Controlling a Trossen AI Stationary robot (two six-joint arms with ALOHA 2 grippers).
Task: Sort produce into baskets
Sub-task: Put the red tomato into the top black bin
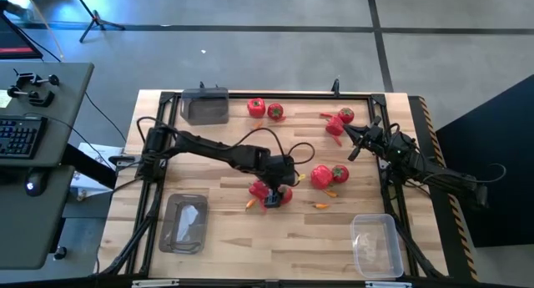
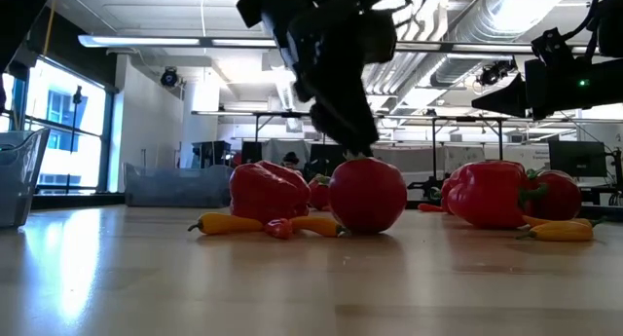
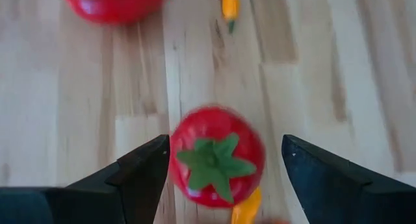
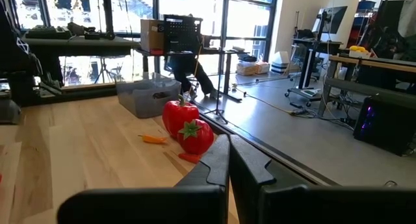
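Round red fruit sits between spread fingers

Left gripper (image 3: 224, 178) hangs mid-tabletop (image 1: 225, 238), fingers (image 3: 140, 175) wide open either side of one round red fruit (image 3: 216, 156), not touching it. Right gripper (image 1: 349, 136) waits at the far right, fingers closed. Three clear baskets (image 1: 184, 224) ring the tabletop.

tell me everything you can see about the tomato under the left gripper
The tomato is a round, glossy red fruit with a green star-shaped top, plastic-looking and whole. It sits upright on the wooden table near the middle, beside a red bell pepper. The left gripper hangs over it, fingers spread wide to either side, not gripping it. A small orange piece lies against its base.
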